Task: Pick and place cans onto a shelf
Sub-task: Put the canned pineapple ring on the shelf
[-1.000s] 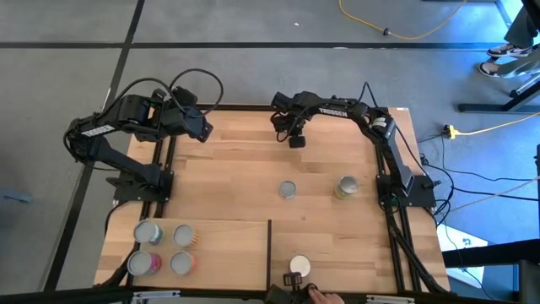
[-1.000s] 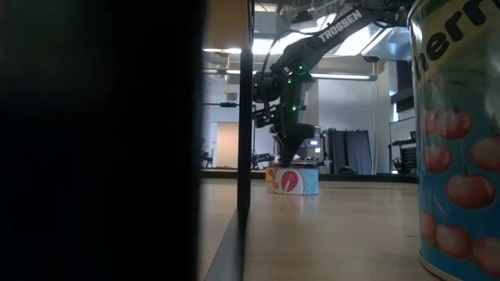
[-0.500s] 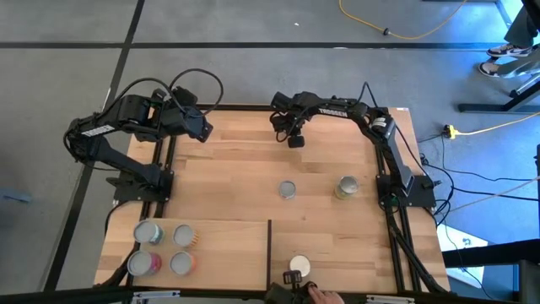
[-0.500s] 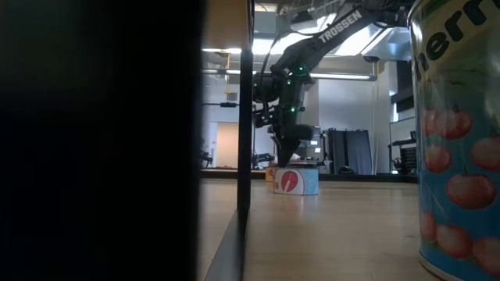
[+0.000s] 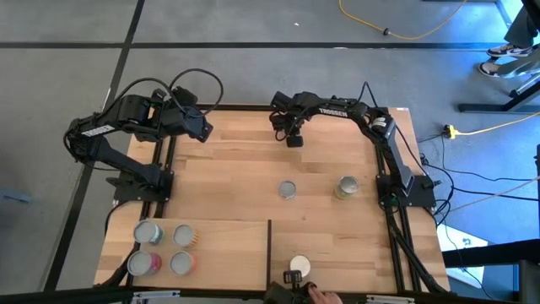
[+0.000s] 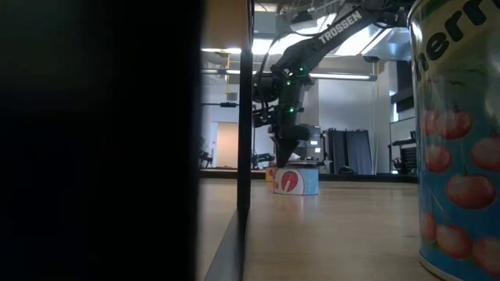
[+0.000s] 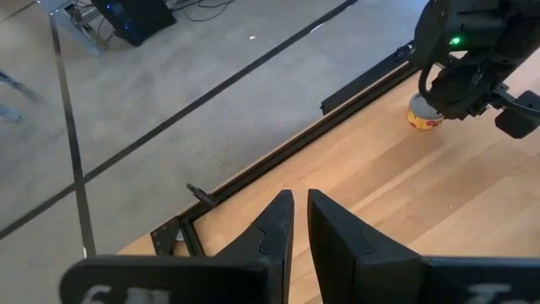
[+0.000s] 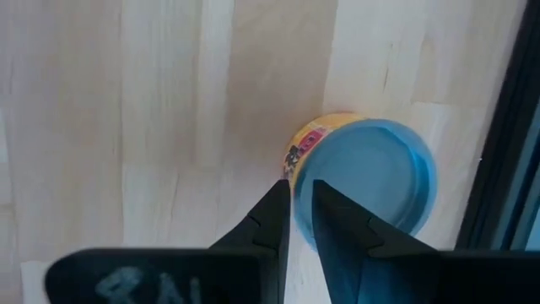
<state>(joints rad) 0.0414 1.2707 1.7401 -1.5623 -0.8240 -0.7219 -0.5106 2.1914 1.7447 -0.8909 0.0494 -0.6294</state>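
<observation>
Right gripper [image 5: 294, 140] poised over yellow-labelled can [image 8: 364, 181] at table's far edge, fingers nearly pressed together, holding nothing; left gripper [image 5: 205, 131] likewise near far-left corner; four cans [image 5: 160, 247] on shelf [image 5: 228, 253].

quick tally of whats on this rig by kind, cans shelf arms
small round metal cans: 8 (4 on the shelf, 4 off it, one of those below the right hand)
raised light-wood shelf board: 1
dark robot arms: 2
total: 11
</observation>
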